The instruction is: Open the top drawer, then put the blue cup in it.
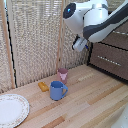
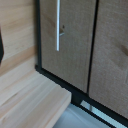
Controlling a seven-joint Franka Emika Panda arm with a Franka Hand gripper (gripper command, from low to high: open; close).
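Glossy blue cup (image 1: 57, 90) with loop handle on pale wood-plank table (image 1: 95, 102), tapered pink cup (image 1: 62, 74) behind, dark woodgrain top drawer (image 1: 116, 39); gripper (image 1: 80, 45) open.

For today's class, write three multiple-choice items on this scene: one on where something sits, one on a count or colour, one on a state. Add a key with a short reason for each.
1. Where is the small orange object?
A. on the white plate
B. on the wooden table, beside the blue cup, toward the exterior view's left
C. inside the pink cup

2. How many cups stand on the table?
A. one
B. two
C. four

3. What state is the blue cup in?
A. upright on the table, untouched
B. tipped on its side
C. lifted by the arm

Key: 1 B, it lies on bare wood next to the mug, apart from the white plate. 2 B, only the blue cup and the pink cup show. 3 A, it stands mouth up, with the arm high above near the dresser.
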